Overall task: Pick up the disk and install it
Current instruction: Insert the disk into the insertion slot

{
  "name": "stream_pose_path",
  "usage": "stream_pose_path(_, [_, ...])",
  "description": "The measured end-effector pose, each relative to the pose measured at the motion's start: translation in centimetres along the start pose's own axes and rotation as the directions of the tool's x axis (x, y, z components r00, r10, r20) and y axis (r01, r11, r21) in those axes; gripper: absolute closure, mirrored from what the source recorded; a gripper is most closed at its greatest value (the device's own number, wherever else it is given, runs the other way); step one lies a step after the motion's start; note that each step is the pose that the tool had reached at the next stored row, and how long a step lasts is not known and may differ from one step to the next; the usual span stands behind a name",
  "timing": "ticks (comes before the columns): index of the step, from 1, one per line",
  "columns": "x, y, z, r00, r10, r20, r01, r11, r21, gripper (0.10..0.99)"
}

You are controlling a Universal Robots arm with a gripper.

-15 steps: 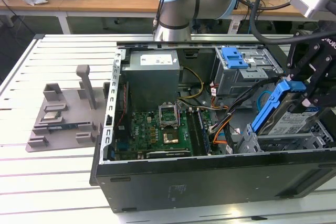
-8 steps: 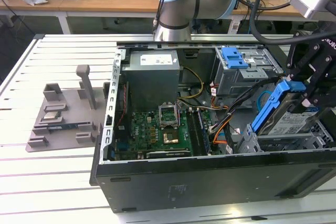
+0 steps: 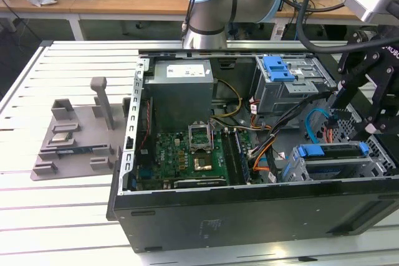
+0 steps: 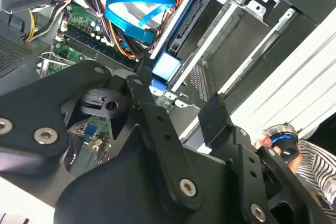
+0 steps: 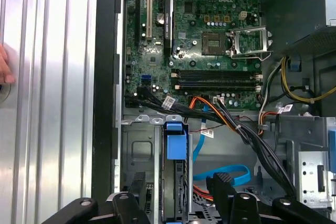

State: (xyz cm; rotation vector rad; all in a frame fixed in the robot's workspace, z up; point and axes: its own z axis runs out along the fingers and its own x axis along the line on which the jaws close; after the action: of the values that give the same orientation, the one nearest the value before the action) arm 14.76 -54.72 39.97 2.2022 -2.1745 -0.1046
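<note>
Silver metal with blue rails, the disk (image 3: 333,151) stands on edge in the lower drive cage (image 3: 374,160) of the open computer case (image 3: 249,216), at the exterior view's right. Its blue end tab (image 5: 176,145) faces the motherboard (image 3: 187,151). The gripper (image 5: 177,184) hangs over that cage with its 2 fingers (image 5: 219,182) spread wide, 1 on each side of the disk, holding nothing. In the first wrist view neither finger seems to touch it.

I judge the pick-up done and the disk set into its bay. Whether it is pushed fully home I cannot tell.

A looped blue data cable (image 5: 223,174) lies just beside the cage, near 1 finger. A bundle of black cables (image 5: 252,140) runs close by, so both crowd the bay. The grey power supply (image 3: 181,88) sits well apart, and a grey parts fixture (image 3: 75,138) rests on the slatted table (image 3: 62,216). A person's hand (image 5: 4,69) shows over the table beside the case.
</note>
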Motion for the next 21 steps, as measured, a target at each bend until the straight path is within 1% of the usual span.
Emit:
stream_pose_path(5, [0.00,0.00,0.01,1.0000,0.000,0.0000,0.000,1.0000,0.000,0.463])
stream_pose_path(7, [0.00,0.00,0.02,1.0000,0.000,0.0000,0.000,1.0000,0.000,0.478])
stream_pose_path(8, [0.00,0.00,0.02,1.0000,0.000,0.0000,0.000,1.0000,0.000,0.541])
stream_pose_path(9, [0.00,0.00,0.02,1.0000,0.000,0.0000,0.000,1.0000,0.000,0.667])
stream_pose_path(11, [0.00,0.00,0.03,1.0000,0.000,0.0000,0.000,1.0000,0.000,0.784])
stream_pose_path(12, [0.00,0.00,0.03,1.0000,0.000,0.0000,0.000,1.0000,0.000,0.784])
stream_pose_path(14, [0.00,0.00,0.04,1.0000,0.000,0.0001,0.000,1.0000,0.000,0.906])
stream_pose_path(15, [0.00,0.00,0.04,1.0000,0.000,0.0000,0.000,1.0000,0.000,0.980])
stream_pose_path(18, [0.00,-0.07,0.07,1.0000,0.000,0.0003,0.000,1.0000,0.000,0.980])
stream_pose_path(19, [-0.08,-0.48,0.05,1.0000,0.000,0.0001,0.000,1.0000,0.000,0.980])
stream_pose_path(21, [-0.58,-1.68,0.06,1.0000,0.000,0.0002,0.000,1.0000,0.000,0.980])
